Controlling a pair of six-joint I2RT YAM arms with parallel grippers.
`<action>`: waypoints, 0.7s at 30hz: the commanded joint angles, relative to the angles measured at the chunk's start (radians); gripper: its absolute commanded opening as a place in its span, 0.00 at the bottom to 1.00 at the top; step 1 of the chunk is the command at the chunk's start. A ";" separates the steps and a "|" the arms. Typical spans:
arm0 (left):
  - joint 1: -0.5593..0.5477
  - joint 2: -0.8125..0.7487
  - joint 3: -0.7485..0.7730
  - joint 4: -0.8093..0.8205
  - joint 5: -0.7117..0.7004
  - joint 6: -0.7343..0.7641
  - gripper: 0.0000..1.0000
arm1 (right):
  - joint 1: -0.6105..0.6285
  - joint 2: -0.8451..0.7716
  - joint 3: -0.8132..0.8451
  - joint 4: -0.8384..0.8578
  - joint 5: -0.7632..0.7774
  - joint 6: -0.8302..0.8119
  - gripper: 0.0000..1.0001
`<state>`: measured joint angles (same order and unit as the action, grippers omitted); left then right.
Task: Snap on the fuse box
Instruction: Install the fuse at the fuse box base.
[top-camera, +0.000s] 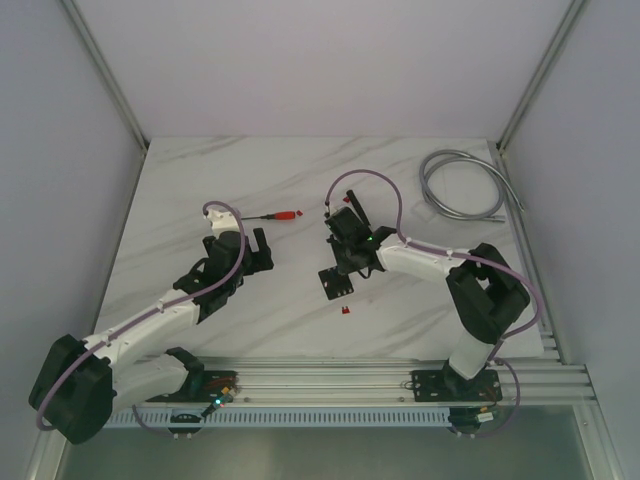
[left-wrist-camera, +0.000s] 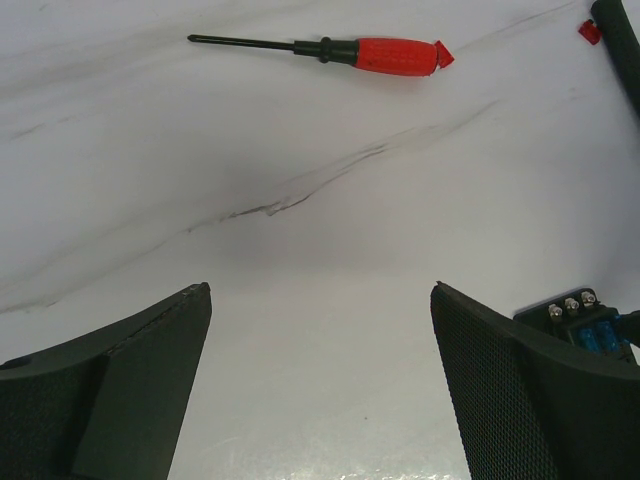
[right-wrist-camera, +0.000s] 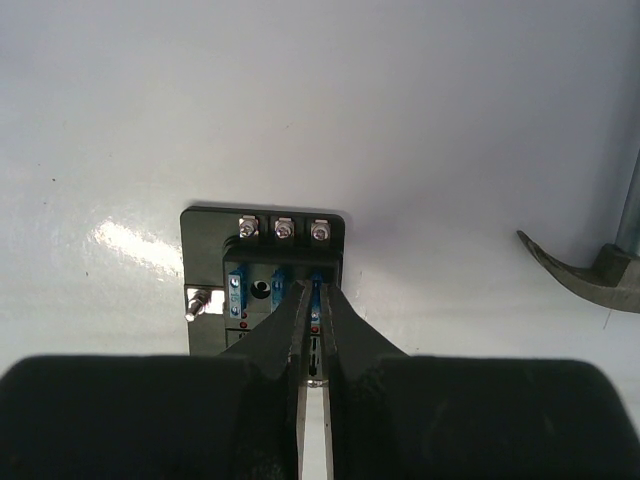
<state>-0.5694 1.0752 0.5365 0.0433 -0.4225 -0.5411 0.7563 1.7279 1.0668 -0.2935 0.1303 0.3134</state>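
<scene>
Right gripper with its jaws drawn almost together, only a thin slit between the two dark fingers, pointing down onto the small black square plastic fuse box; the tips sit at the row of blue fuses, and whether they pinch one cannot be told. In the top view the right arm rises from its base at the near edge, folds back at the elbow and stretches its white forearm leftward, so the right gripper hangs over the middle of the white marble-patterned counter. The fuse box lies flat there, directly under the wrist. Three silver screw terminals line its far edge, a single silver terminal projects from its left side, and blue fuses stand in slots on a raised black block. Left gripper spread wide with nothing between its fingers, above bare counter; the left arm reaches up and to the right, the left gripper well apart from the fuse box, whose corner shows behind its right finger. Beyond it lies a red-handled, black-shafted screwdriver.
</scene>
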 joint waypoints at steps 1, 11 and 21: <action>0.006 -0.001 -0.008 -0.007 0.004 0.004 1.00 | -0.018 0.128 -0.102 -0.191 0.041 0.001 0.00; 0.006 -0.002 -0.010 -0.008 -0.001 0.004 1.00 | -0.020 0.269 -0.013 -0.234 0.131 0.030 0.00; 0.008 -0.004 -0.012 -0.008 0.009 -0.001 1.00 | -0.017 0.172 0.041 -0.173 0.076 0.059 0.00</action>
<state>-0.5686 1.0756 0.5365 0.0433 -0.4225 -0.5411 0.7589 1.7908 1.1641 -0.3950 0.1543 0.3607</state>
